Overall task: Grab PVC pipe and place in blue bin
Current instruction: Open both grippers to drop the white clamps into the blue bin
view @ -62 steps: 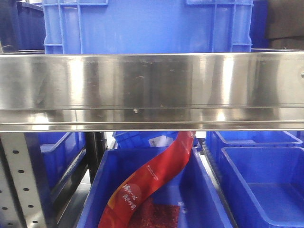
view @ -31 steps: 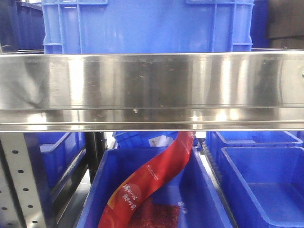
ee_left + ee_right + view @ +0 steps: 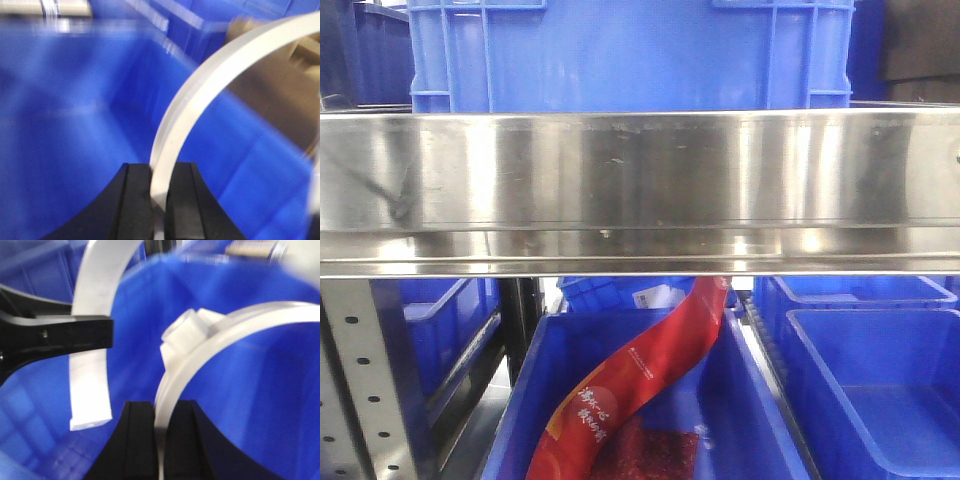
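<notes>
From the front camera I get none of the arms. It shows a stainless shelf rail (image 3: 640,190) across the middle, a blue crate (image 3: 630,55) standing on top of it, and below it an open blue tub (image 3: 760,410) with a red printed packet (image 3: 650,370) leaning up out of it.

The left wrist camera is blurred. It shows the left pincer (image 3: 160,172) clamped on the PVC pipe (image 3: 182,102), whose whitish curved band rises from between the black fingers and arcs away to the upper right. Behind it are the inner walls of the blue bin (image 3: 60,125).

The right wrist camera adds what the left one misses. The right pincer (image 3: 160,415) is closed on a white arc strip (image 3: 250,319), which has a blocky lug on its outer edge and sweeps off to the right. At the left of this view, the other arm's black finger (image 3: 55,335) pinches the pipe partway along. The pipe's flat squared end hangs free below the grip, clear of the strip, with blue bin wall behind both pieces.
</notes>
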Tool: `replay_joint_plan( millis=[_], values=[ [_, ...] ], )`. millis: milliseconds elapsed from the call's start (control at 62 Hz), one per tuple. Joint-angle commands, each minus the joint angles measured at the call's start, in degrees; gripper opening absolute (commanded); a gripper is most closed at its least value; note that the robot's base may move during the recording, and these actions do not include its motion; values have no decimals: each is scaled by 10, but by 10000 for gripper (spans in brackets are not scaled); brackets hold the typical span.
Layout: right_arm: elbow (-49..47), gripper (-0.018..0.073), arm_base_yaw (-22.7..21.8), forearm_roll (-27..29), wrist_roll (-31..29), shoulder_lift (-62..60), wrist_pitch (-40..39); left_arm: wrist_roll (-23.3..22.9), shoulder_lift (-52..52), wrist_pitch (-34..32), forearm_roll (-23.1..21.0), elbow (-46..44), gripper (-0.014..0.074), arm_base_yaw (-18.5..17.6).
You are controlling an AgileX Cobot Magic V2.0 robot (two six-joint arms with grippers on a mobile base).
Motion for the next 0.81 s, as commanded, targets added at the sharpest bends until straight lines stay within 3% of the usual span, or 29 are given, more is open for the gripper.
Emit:
replay_joint_plan(
  millis=[0, 258, 339, 403, 468, 596, 677, 790],
  values=[
    [-6, -160, 1, 2, -6, 4, -19, -6, 2, -12, -8, -7, -111, -1],
    [-6, -160, 0, -13, -6, 5, -41, -6, 10, -12, -8, -7, -106, 6],
    [-6, -160, -1, -13, -6, 5, -46, -6, 10, -16, -8, -7, -57, 8],
    [-6, -135, -1, -13, -6, 5, -54, -6, 10, -17, -8, -7, 38, 11],
    [-6, -82, -1, -13, -6, 5, -63, -6, 10, -17, -9, -7, 134, 11],
    [-6, 112, -1, -13, -6, 5, -71, -6, 10, -17, -10, -7, 299, 11],
    [-6, 244, -1, -13, -6, 5, -70, -6, 10, -17, -10, -7, 323, 11],
    [-5, 332, -1, -13, -6, 5, -69, -6, 10, -17, -10, -7, 316, 11]
  ],
)
